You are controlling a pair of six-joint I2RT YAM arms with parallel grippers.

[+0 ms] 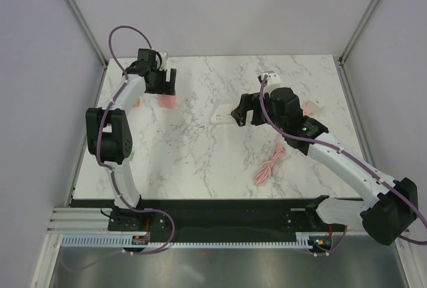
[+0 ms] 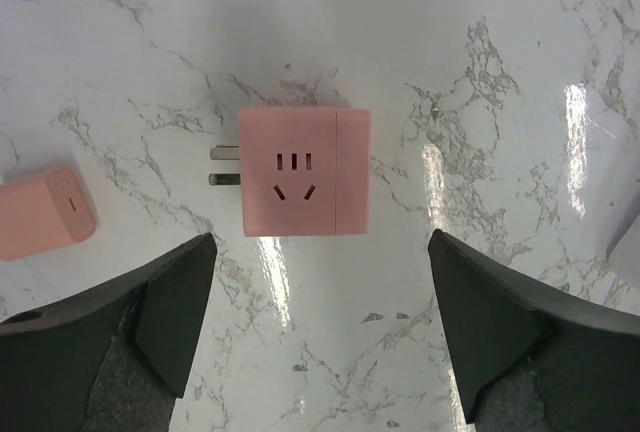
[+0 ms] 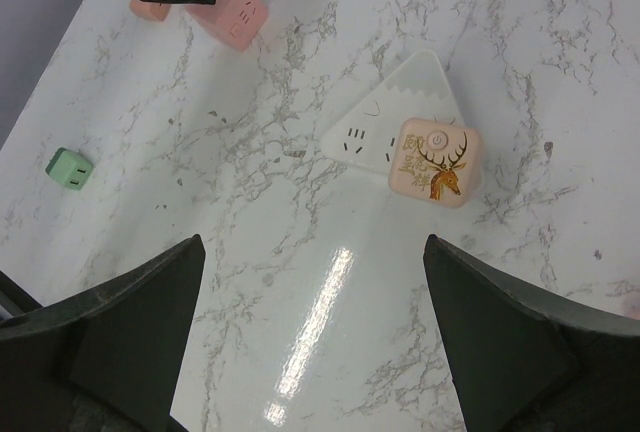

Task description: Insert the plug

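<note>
A pink cube plug adapter lies on the marble table, its two metal prongs pointing left; it also shows in the top view and the right wrist view. My left gripper is open and empty just above and short of it, also in the top view. A white power strip lies mid-table with a pink deer-printed block sitting on one end. My right gripper is open and empty beside the strip, also in the top view.
A small pink block lies left of the adapter. A green cube plug sits near the table's left edge. A coiled pink cable lies in front of the right arm. Pink and white items lie at the right.
</note>
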